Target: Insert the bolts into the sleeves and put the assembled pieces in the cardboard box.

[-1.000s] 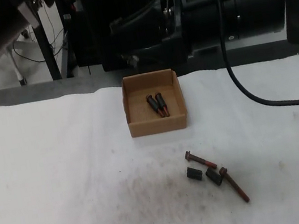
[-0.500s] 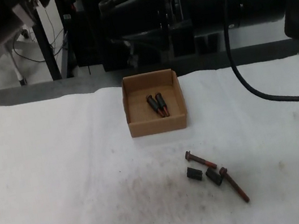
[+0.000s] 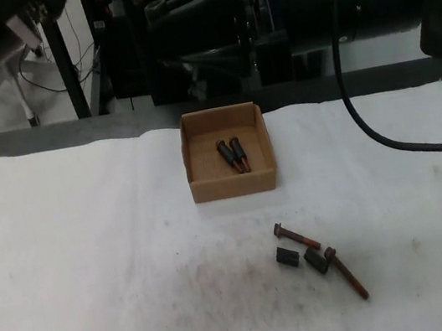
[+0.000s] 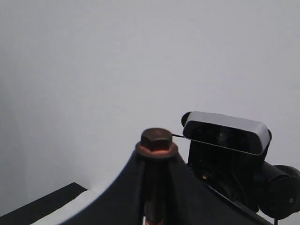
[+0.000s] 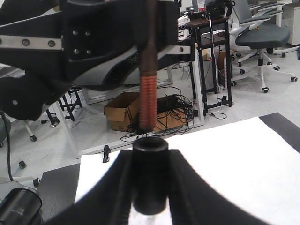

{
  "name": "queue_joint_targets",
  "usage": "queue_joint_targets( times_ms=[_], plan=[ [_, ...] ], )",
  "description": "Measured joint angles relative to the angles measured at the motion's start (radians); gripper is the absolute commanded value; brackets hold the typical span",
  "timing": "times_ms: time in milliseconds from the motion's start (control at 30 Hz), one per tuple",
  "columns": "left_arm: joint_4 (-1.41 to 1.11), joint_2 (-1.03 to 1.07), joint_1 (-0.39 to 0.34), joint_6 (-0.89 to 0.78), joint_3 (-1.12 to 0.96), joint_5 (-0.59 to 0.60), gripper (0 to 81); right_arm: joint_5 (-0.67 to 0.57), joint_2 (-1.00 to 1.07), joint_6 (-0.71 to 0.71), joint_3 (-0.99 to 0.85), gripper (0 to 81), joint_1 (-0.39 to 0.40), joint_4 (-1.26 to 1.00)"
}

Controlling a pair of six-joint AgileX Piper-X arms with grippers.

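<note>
There are three free bolts and three free sleeves, and one pair of them is held up in the air. The held bolt [image 5: 149, 93] is clamped by the left gripper [image 4: 157, 157], whose two fingers are closed on its shank just under the hexagonal head. The held sleeve [image 5: 150, 187] stands upright, pinched between the closed fingers of the right gripper [image 5: 150, 161]. The threaded end of this bolt hangs over the open mouth of the sleeve, in line with it and very near; whether it touches the rim I cannot tell. The other two pairs lie on the white cloth [image 3: 93, 263], on the near side of the cardboard box [image 3: 233, 185] and well apart from both grippers. The first bolt [image 3: 296, 236] is the one closer to the box and the second bolt [image 3: 347, 273] lies farther from it. The first sleeve [image 3: 286, 256] is just beside the first bolt, and the second sleeve [image 3: 314, 261] lies against the head end of the second bolt. Inside the one box lie two finished pieces side by side, one assembled piece [image 3: 223, 154] and another assembled piece [image 3: 239, 154]. A dark smudge [image 3: 225, 292] marks the cloth beside the loose parts, and one black cable [image 3: 386, 138] crosses the far right part of the bench
</note>
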Motion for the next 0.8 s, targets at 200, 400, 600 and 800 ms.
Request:
queue_joint_targets(
  times_ms=[200,400,600,800],
  plan=[
    [0.005,0.000,-0.016,0.000,0.000,0.008,0.3,0.000,0.000,0.000,0.000,0.3,0.000,0.000],
    [0.005,0.000,-0.016,0.022,0.000,0.008,0.3,0.000,0.000,0.000,0.000,0.3,0.000,0.000],
    [0.013,0.000,-0.016,0.023,0.000,0.008,0.3,0.000,0.000,0.000,0.000,0.3,0.023,0.000],
    [0.013,0.000,-0.016,0.023,0.000,0.008,0.3,0.000,0.000,0.000,0.000,0.3,0.037,0.000]
  ],
)
